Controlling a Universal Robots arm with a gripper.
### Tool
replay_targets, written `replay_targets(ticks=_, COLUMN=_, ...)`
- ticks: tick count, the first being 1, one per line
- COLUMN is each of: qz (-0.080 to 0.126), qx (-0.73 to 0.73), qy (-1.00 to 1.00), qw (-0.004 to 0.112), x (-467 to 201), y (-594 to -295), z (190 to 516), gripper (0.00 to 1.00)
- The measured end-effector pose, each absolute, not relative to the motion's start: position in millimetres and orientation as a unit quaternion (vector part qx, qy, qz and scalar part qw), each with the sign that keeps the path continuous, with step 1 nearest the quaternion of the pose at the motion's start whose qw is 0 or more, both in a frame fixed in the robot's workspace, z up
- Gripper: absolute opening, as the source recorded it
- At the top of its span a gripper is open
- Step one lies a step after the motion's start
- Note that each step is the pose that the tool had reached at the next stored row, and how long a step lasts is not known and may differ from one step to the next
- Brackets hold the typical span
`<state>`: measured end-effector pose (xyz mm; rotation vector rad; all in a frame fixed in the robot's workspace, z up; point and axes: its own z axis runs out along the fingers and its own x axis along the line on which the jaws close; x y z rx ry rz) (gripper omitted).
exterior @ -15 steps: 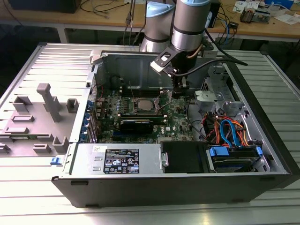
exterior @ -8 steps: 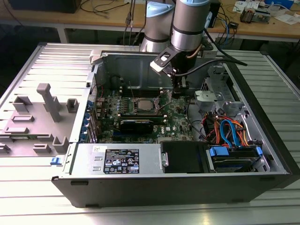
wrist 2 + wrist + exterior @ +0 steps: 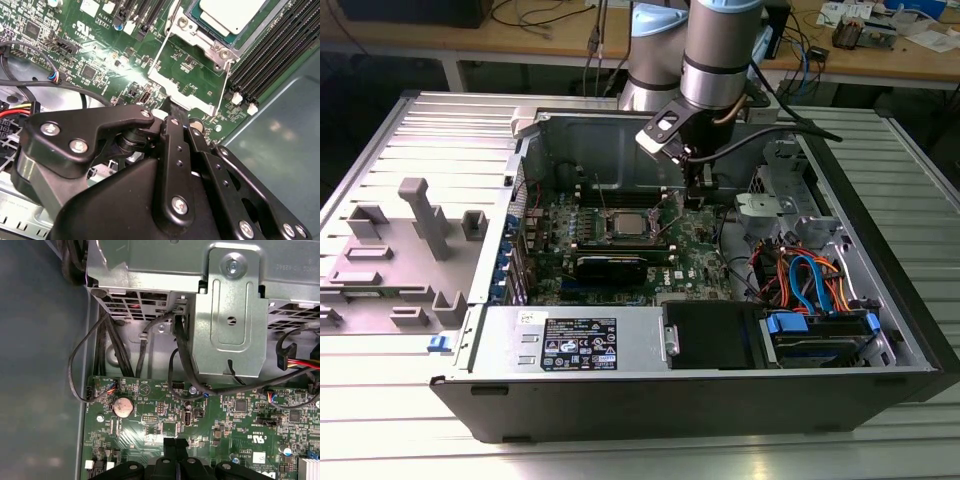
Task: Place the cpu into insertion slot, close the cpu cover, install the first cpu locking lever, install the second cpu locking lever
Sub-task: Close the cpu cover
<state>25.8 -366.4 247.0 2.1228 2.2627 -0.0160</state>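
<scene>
The cpu point(image 3: 227, 12) lies flat in the insertion slot point(image 3: 200, 36), its silvery top showing; in the exterior view the cpu point(image 3: 625, 224) sits mid-board. The cpu cover point(image 3: 161, 47) is swung open away from the slot, and green board shows through its cut-out. My gripper point(image 3: 171, 107) is shut, fingers pressed together, with its tips at the cover's free outer edge. In the exterior view the gripper point(image 3: 695, 190) hangs just to the right of the slot, inside the case. The first wrist view has the fingertips point(image 3: 175, 444) low over the board.
Long black memory slots point(image 3: 270, 50) flank the socket. A black card point(image 3: 610, 265) lies in front of it. A metal drive bracket point(image 3: 227, 315) and loose cables point(image 3: 800, 275) crowd the exterior view's right. A power supply point(image 3: 575, 340) fills the front; a grey fixture point(image 3: 420, 230) stands outside.
</scene>
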Motion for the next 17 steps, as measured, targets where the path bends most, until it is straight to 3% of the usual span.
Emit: replay_targets(ticks=17, qz=-0.005, qx=0.684, qy=0.729, qw=0.019, x=14, y=-366, z=247, gripper=0.11)
